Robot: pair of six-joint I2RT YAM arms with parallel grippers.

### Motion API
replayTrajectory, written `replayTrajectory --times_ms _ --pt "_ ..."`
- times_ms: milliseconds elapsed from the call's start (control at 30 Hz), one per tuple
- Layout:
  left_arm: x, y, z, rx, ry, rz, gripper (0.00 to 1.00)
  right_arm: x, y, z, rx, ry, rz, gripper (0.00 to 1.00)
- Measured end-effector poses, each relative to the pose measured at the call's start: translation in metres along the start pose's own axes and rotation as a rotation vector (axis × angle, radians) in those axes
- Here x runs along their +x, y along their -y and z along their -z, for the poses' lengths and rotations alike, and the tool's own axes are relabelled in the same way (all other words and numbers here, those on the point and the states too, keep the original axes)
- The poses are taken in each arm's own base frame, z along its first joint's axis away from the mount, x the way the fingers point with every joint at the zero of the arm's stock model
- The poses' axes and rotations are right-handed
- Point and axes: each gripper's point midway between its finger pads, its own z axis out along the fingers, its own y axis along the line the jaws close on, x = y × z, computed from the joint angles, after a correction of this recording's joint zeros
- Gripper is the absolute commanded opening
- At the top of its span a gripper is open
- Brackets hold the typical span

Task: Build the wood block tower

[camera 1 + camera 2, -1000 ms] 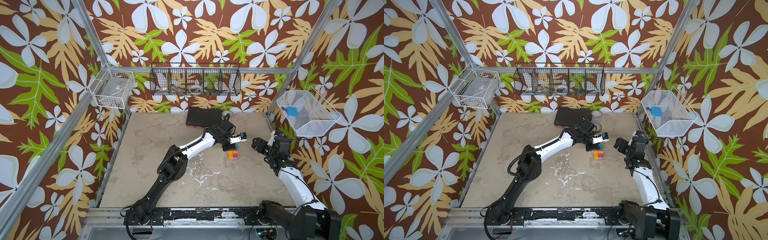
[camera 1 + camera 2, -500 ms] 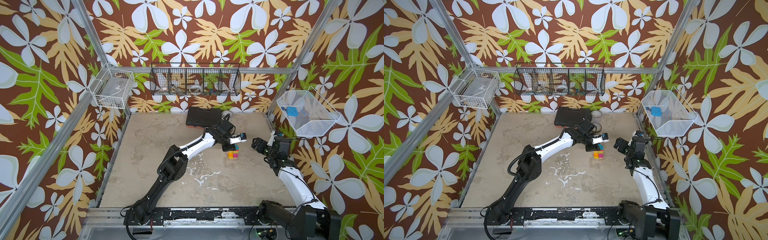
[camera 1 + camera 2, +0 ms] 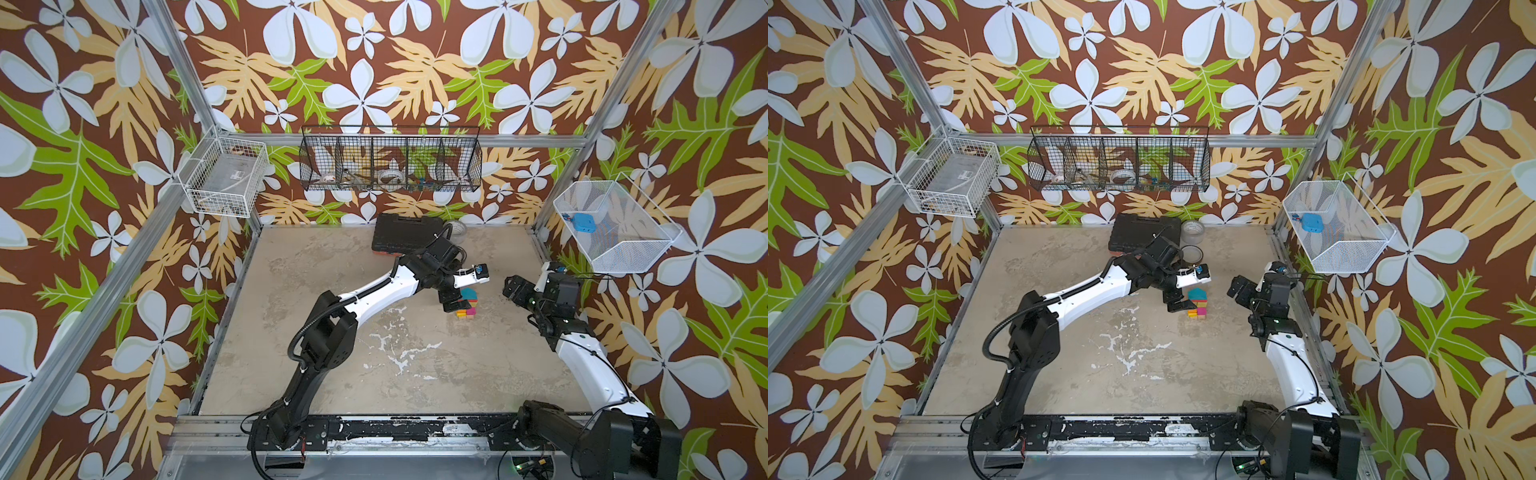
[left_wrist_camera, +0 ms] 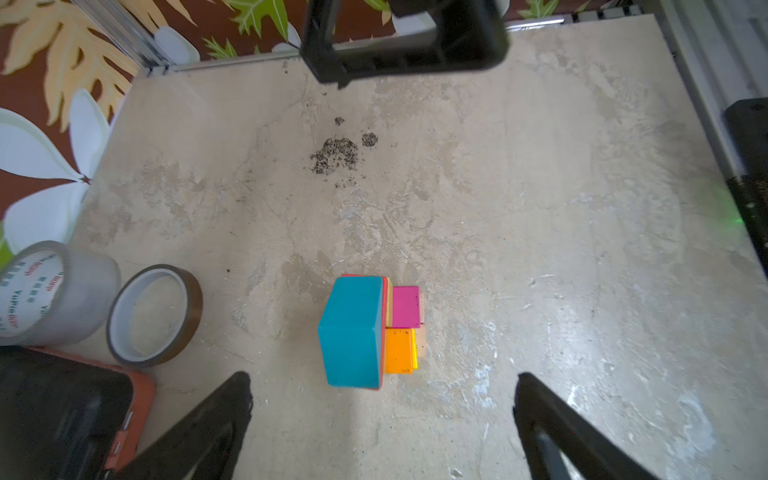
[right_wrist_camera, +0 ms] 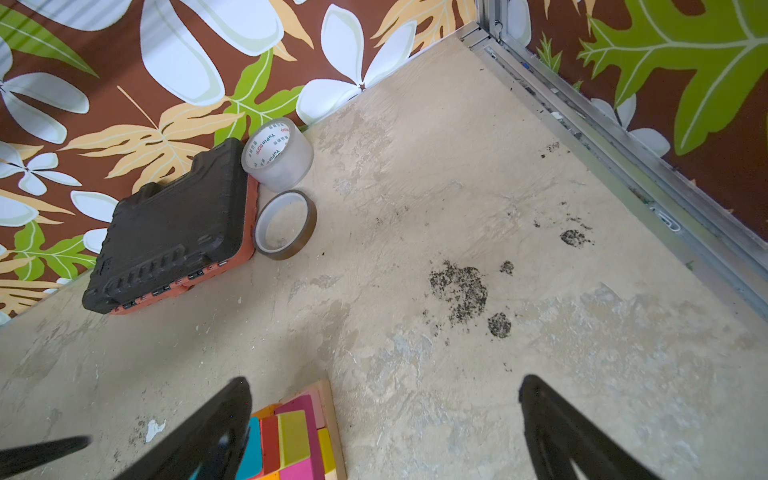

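Fingers [image 4: 216, 419] of the left gripper [image 3: 451, 302] stand wide and empty just beside the tower [image 3: 467, 307], right of centre in both top views, teal wedge [image 4: 352, 332] on top, right gripper [image 3: 513, 287] likewise wide and empty; we judge capping done, next: back off without nudging.

The right gripper [image 5: 384, 381] holds its two black fingers [image 5: 208, 428] spread wide, with only bare table between them. Next to one finger, and partly hidden behind it, stands the tower [image 5: 297, 440]. It is made of yellow, red, magenta, pink and orange blocks packed together, with a sliver of teal against the finger and a plain wooden plank [image 5: 333, 424] along its outer side. Farther off on the scuffed beige table [image 5: 415, 187], a black tool case [image 5: 174, 228] with an orange underside lies by the flowered wall. A clear roll of tape [image 5: 286, 170] sits just beside the case's corner, and a brown tape ring [image 5: 308, 230] lies close to both. Dark speckled stains [image 5: 459, 291] mark the table nearer the metal rail [image 5: 615, 141].
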Motion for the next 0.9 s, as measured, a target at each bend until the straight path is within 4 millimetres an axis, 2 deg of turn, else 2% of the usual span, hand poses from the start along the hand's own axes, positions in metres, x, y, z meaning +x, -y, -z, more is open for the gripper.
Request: replayTrajectory --times_ms 200,300,433,500,567,633,800,900 --pt "-0.019 0.018 0.059 -0.085 0.138 -0.021 1.0 0.004 0.002 -0.001 0.007 -0.005 -0.001 1.0" --pt "-0.024 0.022 0.081 -0.137 0.195 -0.019 1.0 0.004 0.002 0.0 0.006 -0.004 0.0 1.0" --pt "-0.021 0.02 0.107 -0.235 0.24 0.027 1.0 0.005 0.003 0.005 0.005 0.01 0.0 1.0" --pt "-0.013 0.015 0.129 -0.333 0.27 0.077 1.0 0.005 0.005 0.009 0.009 0.023 0.001 1.0" --pt "0.002 0.007 0.158 -0.467 0.302 0.14 1.0 0.003 0.005 0.014 0.012 0.042 0.0 1.0" --pt "0.028 -0.002 0.191 -0.625 0.341 0.224 1.0 -0.002 0.005 0.018 0.014 0.065 -0.008 1.0" --pt "0.125 -0.021 0.287 -1.056 0.461 0.493 1.0 -0.013 0.007 0.022 0.033 0.115 -0.017 1.0" --pt "0.167 -0.017 0.328 -1.269 0.515 0.586 1.0 -0.011 0.003 0.019 0.0 0.136 -0.01 1.0"
